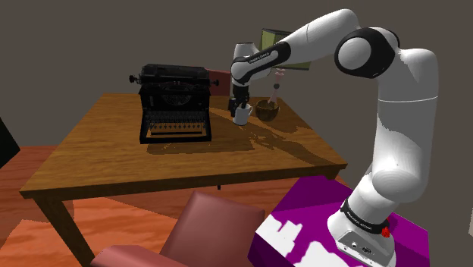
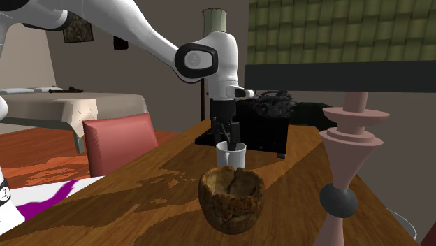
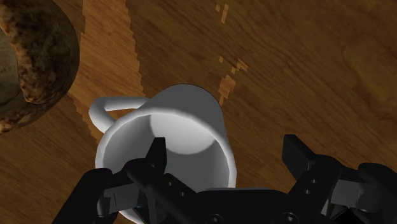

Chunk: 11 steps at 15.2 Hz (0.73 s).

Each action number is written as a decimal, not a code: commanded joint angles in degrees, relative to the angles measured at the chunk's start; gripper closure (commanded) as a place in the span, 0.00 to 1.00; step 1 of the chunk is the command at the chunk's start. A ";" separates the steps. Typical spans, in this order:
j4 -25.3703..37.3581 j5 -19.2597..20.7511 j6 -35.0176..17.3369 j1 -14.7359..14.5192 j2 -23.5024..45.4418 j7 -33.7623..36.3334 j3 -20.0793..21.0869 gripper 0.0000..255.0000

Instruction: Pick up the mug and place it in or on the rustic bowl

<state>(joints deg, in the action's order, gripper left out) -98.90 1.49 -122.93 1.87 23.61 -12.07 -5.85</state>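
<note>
A white mug [image 1: 242, 115] [image 2: 230, 155] [image 3: 184, 121] stands upright on the wooden table [image 1: 114, 152], its handle turned toward the brown rough bowl [image 1: 267, 111] [image 2: 231, 198] [image 3: 32, 57] close beside it. My black gripper [image 1: 241, 106] [image 2: 230, 136] [image 3: 226, 153] is lowered onto the mug and is open. One of its fingers [image 3: 156, 156] reaches inside the mug, the other stands outside, so the mug's wall lies between them. Neither finger presses on that wall.
A black typewriter [image 1: 174, 102] [image 2: 269, 119] sits on the table just beyond the mug. A pink hourglass-shaped stand [image 2: 349, 161] rises near the bowl. A red chair [image 1: 205, 227] [image 2: 120, 140] is at the table's side, by the purple robot stand [image 1: 318, 220].
</note>
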 commanded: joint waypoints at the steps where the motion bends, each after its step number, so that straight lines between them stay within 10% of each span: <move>1: 0.00 0.00 -0.06 0.00 0.05 0.00 0.00 0.00; 5: 0.00 0.00 -0.05 0.00 0.05 0.00 0.00 0.00; 6: 0.00 0.00 -0.05 0.00 0.05 0.00 0.00 1.00; 11: 0.00 0.00 -0.05 0.00 0.04 0.00 0.00 1.00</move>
<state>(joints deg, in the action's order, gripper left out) -98.89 1.48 -122.98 1.87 23.65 -12.07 -5.84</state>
